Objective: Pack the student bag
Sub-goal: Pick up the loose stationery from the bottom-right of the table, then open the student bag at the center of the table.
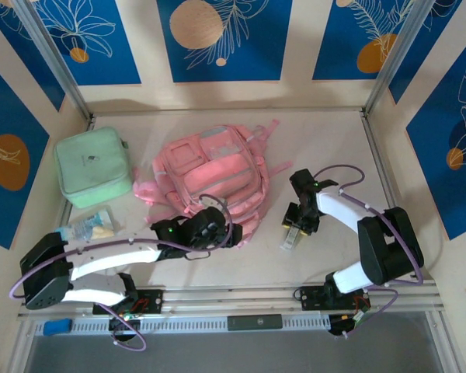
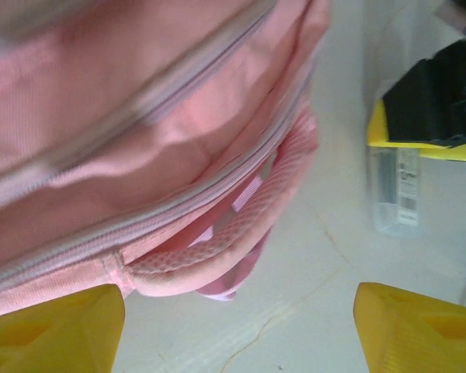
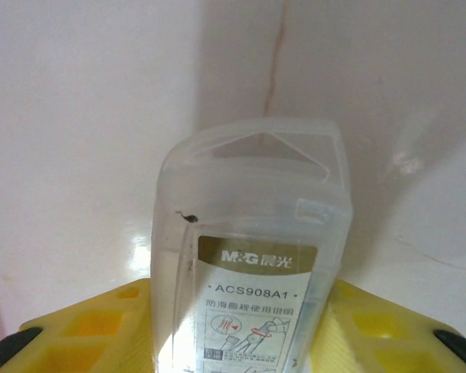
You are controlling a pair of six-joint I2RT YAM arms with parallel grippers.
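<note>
Right end effector (image 3: 248,330): yellow fingers pressed against both sides of a clear plastic case (image 3: 252,194), pinching it low over the table (image 1: 334,140).
Student bag (image 1: 210,175): lies flat mid-table, pink, its long axis running roughly near to far; the grey zips seen in the left wrist view look closed.
Left end effector (image 2: 237,326): fingers spread wide with nothing between them, at the bag's near edge, above a mesh-padded strap (image 2: 217,249).
Bearing: from the held case the bag lies to the robot's left and slightly farther off, with a strip of bare table between. The case's long axis runs at a clear angle to the bag's.
Nearer arm: the left, right at the bag; it looks better placed to make an opening before the case goes in.
Writing: the case label reads "M&G" with Chinese characters, then "ACS908A1"; the lines beneath are too small to read surely.
Also present: mint green zip case (image 1: 93,167), far left, close beside the bag.
</note>
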